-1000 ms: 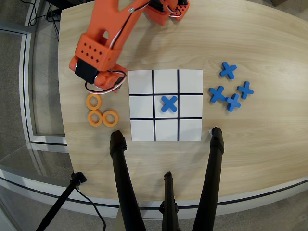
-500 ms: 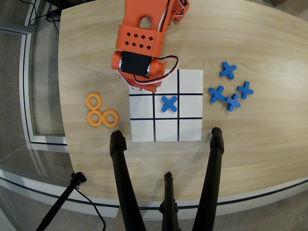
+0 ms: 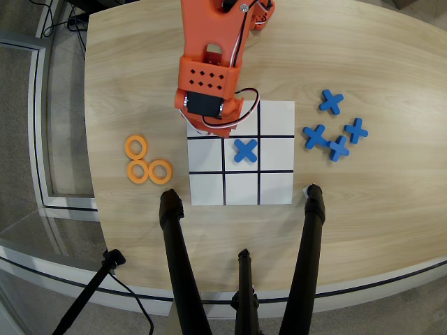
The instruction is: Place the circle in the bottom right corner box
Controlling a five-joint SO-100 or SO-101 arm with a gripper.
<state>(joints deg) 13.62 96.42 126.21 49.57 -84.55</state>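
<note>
Pale wood-grain tabletop (image 3: 377,209) fills the overhead view, with a white 3x3 grid sheet (image 3: 241,153) near its middle and one blue cross (image 3: 245,149) in the centre cell. Three orange rings (image 3: 147,162) lie in a cluster just to the left of the sheet, two of them touching; four more blue crosses (image 3: 334,129) sit to the right. The bottom right corner box (image 3: 276,188) as this view shows it is blank. The orange arm (image 3: 209,63) hangs over the sheet's upper left cell, and its body hides the gripper, so I cannot tell whether the jaws are spread or closed, or whether they carry a ring. The rings look thin, rigid, light and probably slick plastic; pinching one across its band, one finger through the hole, seems the surest hold.
</note>
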